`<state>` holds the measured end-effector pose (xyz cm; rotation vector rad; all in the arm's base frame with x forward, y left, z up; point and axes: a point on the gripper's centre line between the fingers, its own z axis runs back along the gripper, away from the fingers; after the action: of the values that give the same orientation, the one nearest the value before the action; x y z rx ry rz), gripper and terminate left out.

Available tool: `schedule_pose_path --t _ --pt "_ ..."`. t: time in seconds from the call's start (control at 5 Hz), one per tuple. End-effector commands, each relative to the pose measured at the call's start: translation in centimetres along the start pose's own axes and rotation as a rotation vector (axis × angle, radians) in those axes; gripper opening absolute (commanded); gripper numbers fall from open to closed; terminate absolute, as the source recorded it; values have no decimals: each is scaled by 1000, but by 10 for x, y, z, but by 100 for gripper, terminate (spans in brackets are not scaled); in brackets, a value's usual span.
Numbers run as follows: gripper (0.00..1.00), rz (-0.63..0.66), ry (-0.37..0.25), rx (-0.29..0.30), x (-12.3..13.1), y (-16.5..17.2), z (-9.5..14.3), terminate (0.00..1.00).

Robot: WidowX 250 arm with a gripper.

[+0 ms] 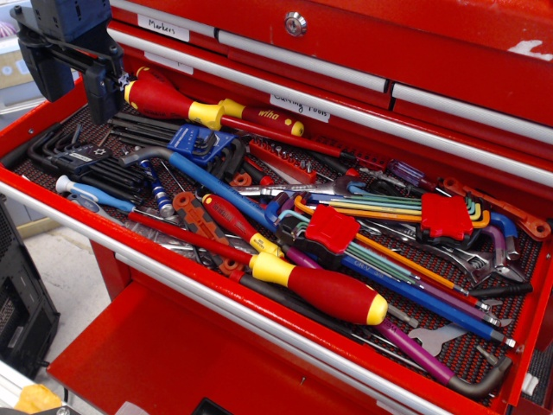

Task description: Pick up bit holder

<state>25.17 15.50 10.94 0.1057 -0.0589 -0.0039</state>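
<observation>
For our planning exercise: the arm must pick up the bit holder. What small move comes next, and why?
Probably carry the gripper across to hover over the bit holder: it hangs at the drawer's left end near the black hex keys, while the holder lies mid-drawer among tools.

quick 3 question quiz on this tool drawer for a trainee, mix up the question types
1. True or false: the gripper is touching the bit holder.
2. Where does the bit holder lie? A: in the open drawer, among other tools. B: on the floor. C: on top of the chest.
3. Fill in: the big screwdriver at the drawer's front has a red and ____ handle.

Key: 1 false, it is above the drawer's far left end, apart from the holder. 2 A. 3 yellow.
</observation>
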Motion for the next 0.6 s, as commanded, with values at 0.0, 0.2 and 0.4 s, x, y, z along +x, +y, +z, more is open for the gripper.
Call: schedule_pose_path --t 0.0,0.2,0.4 --pt "100 0 0 0 0 0 0 0" --pt "100 187 2 -38 22 -26 6 0" --pt "100 395 1 -65 42 -49 4 0"
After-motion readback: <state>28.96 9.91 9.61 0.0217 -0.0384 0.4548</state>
